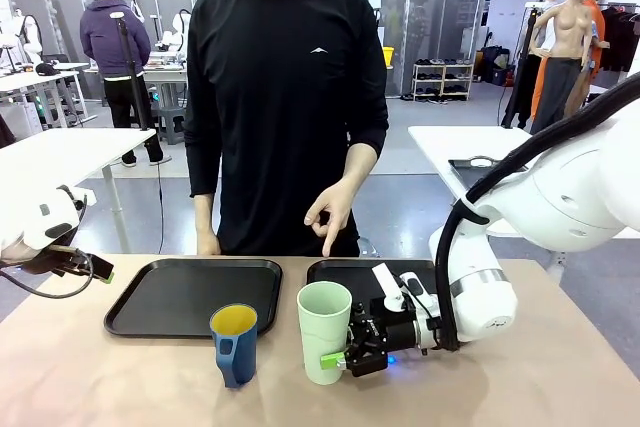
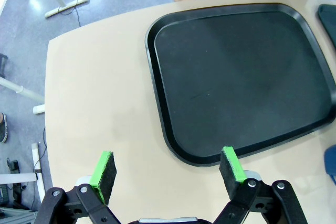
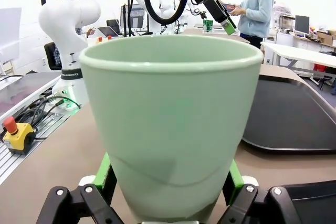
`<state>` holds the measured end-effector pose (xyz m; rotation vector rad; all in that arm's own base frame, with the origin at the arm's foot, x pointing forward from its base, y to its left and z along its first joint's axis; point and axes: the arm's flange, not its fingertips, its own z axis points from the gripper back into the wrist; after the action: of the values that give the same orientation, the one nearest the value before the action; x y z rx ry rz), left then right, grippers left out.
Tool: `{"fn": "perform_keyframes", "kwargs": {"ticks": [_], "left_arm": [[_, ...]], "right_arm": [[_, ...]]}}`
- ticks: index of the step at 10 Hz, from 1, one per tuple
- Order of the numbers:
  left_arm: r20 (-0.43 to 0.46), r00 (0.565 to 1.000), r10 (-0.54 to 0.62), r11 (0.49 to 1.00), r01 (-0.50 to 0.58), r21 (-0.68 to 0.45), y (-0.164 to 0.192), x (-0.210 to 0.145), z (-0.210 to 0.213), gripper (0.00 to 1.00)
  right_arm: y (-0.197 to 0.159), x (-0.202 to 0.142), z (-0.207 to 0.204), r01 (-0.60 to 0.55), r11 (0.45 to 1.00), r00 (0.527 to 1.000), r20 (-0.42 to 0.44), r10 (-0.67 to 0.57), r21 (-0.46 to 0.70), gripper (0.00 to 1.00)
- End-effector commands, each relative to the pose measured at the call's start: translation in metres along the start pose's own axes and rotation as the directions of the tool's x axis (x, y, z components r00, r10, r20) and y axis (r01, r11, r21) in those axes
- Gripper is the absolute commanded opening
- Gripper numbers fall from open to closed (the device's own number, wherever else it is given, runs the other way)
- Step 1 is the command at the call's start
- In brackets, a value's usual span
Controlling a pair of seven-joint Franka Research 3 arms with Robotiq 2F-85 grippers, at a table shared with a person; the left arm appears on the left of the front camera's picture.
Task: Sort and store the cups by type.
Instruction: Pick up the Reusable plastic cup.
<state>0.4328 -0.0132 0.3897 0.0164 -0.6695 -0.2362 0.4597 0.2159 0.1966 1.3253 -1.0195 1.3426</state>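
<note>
R gripper (image 1: 340, 352) clamped low on mint-green tumbler (image 1: 324, 322): upright on table, axis vertical, just in front of right tray (image 1: 345, 272), under person's hand (image 1: 330, 212) pointing down. L gripper (image 2: 167, 169) open, well apart, nearer blue mug (image 1: 234, 345).
</note>
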Motion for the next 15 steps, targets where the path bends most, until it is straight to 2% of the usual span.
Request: {"fn": "perform_keyframes", "kwargs": {"ticks": [1, 2, 3, 4, 5, 8, 11, 14, 15], "left_arm": [[0.0, 1.0, -0.002, 1.0, 0.002, 0.005, 0.0, 0.0, 0.0, 1.0], [0.0, 1.0, -0.002, 1.0, 0.002, 0.005, 0.0, 0.0, 0.0, 1.0], [0.0, 1.0, -0.002, 1.0, 0.002, 0.005, 0.0, 0.0, 0.0, 1.0], [0.0, 1.0, -0.002, 1.0, 0.002, 0.005, 0.0, 0.0, 0.0, 1.0], [0.0, 1.0, -0.002, 1.0, 0.002, 0.005, 0.0, 0.0, 0.0, 1.0], [0.0, 1.0, -0.002, 1.0, 0.002, 0.005, 0.0, 0.0, 0.0, 1.0], [0.0, 1.0, -0.002, 1.0, 0.002, 0.005, 0.0, 0.0, 0.0, 1.0], [0.0, 1.0, -0.002, 1.0, 0.002, 0.005, 0.0, 0.0, 0.0, 1.0], [0.0, 1.0, -0.002, 1.0, 0.002, 0.005, 0.0, 0.0, 0.0, 1.0]], "right_arm": [[0.0, -0.001, -0.004, 0.015, 1.0, 1.0, -0.024, -0.014, 0.013, 0.77], [0.0, 0.0, -0.003, 0.006, 1.0, 1.0, -0.022, -0.006, 0.013, 0.62], [0.0, 0.0, -0.003, 0.001, 1.0, 1.0, -0.022, -0.001, 0.017, 0.58], [0.0, 0.0, -0.003, -0.012, 1.0, 1.0, -0.02, 0.012, 0.026, 0.43], [0.002, 0.004, -0.003, 0.001, 1.0, 1.0, -0.009, -0.001, 0.019, 0.51], [0.022, 0.038, -0.005, 0.024, 0.999, 0.998, -0.055, -0.022, 0.028, 0.51], [0.049, 0.083, -0.002, 0.044, 0.998, 0.997, -0.06, -0.041, 0.043, 0.51], [0.049, 0.085, 0.003, 0.021, 1.0, 0.999, -0.037, -0.02, 0.024, 0.51], [0.043, 0.079, 0.011, 0.018, 0.998, 0.995, -0.098, -0.013, 0.052, 0.51]]}}
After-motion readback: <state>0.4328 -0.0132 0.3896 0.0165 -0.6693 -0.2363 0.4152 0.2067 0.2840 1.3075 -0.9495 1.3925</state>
